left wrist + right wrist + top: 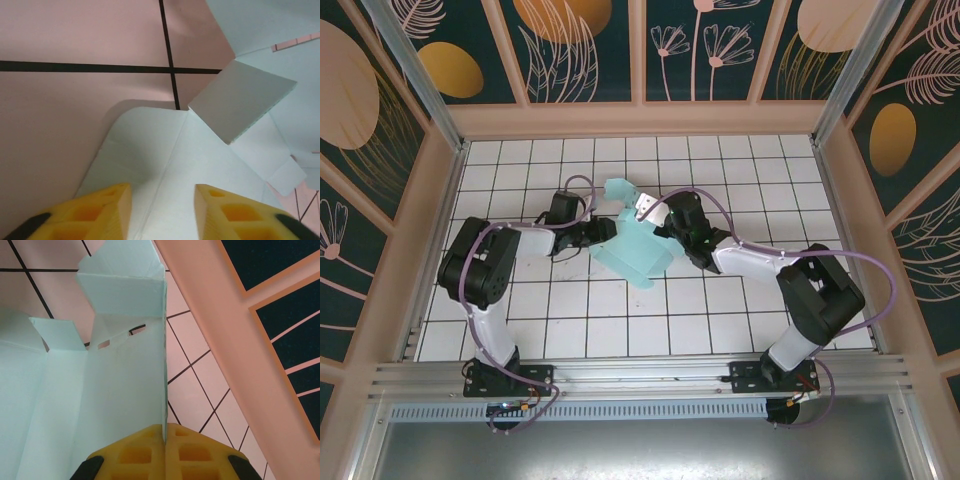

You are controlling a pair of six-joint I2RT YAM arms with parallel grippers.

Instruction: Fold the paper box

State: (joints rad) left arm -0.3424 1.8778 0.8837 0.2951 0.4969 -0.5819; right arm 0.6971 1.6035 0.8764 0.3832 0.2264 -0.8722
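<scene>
On tiled floor, right gripper pinches the paper box; left gripper unclenched.

The left gripper sits at the bottom edge, its 2 yellow fingers standing apart with a clear gap between them. In that gap and beyond lies the pale teal paper box, a flat sheet with 1 rounded corner and a crease running up from between the fingers. 1 flap tilts up off the sheet, its thick edge showing. Behind it, 2 dark grout lines cross on the tiled floor.
</scene>
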